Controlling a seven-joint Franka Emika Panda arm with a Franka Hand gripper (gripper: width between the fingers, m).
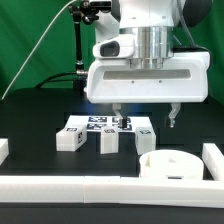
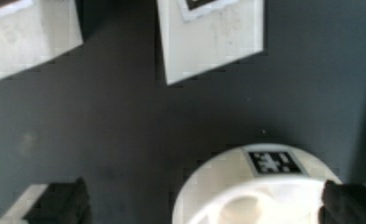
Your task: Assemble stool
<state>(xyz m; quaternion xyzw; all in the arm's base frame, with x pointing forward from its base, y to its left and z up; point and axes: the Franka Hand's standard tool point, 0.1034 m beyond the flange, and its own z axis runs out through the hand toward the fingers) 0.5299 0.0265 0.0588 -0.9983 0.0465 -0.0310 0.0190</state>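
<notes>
The stool's round white seat (image 1: 168, 165) lies flat on the black table near the front, on the exterior view's right. Three short white legs (image 1: 70, 137) (image 1: 108, 140) (image 1: 146, 137) lie in a row behind it, each with black-and-white tags. My gripper (image 1: 145, 120) hangs open above the table, in front of the right-hand leg and near the seat, holding nothing. In the wrist view the seat (image 2: 269, 195) with its tag sits below and partly between the dark fingertips (image 2: 47, 205) of the gripper (image 2: 206, 207). Two legs (image 2: 212, 40) (image 2: 23, 45) lie beyond it.
The marker board (image 1: 98, 123) lies behind the legs. Long white rails border the table at the front (image 1: 90, 186), the exterior view's left (image 1: 3, 150) and right (image 1: 213, 156). A green backdrop stands at the back.
</notes>
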